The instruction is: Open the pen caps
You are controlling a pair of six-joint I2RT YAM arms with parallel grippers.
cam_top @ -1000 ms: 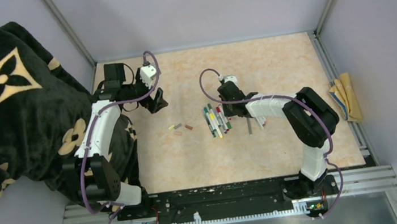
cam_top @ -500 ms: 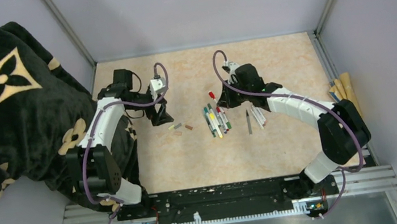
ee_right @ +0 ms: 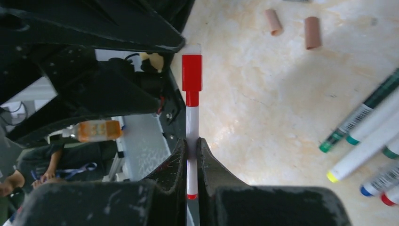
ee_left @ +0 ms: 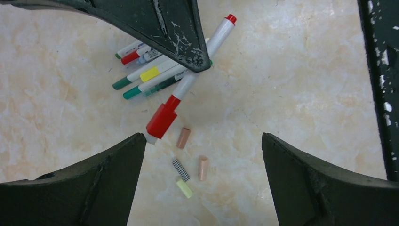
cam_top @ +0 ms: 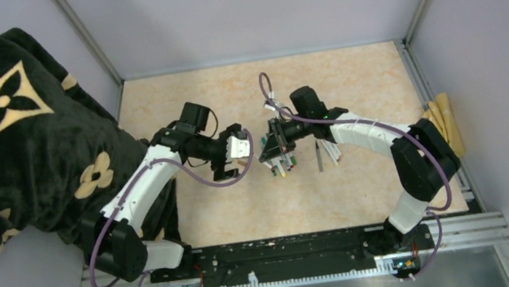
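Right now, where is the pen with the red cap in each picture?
Left wrist: the red-capped pen slants across the upper middle, cap lowest, held by the right pincer.
Right wrist: upright in the centre, clamped in that pincer.
Top external: in the middle, at the right pincer's tip, too small to see clearly.
Shared landmark: the pile of pens lying beside it.

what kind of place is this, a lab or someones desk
Probably a robot lab test cell: a left arm and right arm bolted to a base rail, the tabletop boxed in by grey panel walls.
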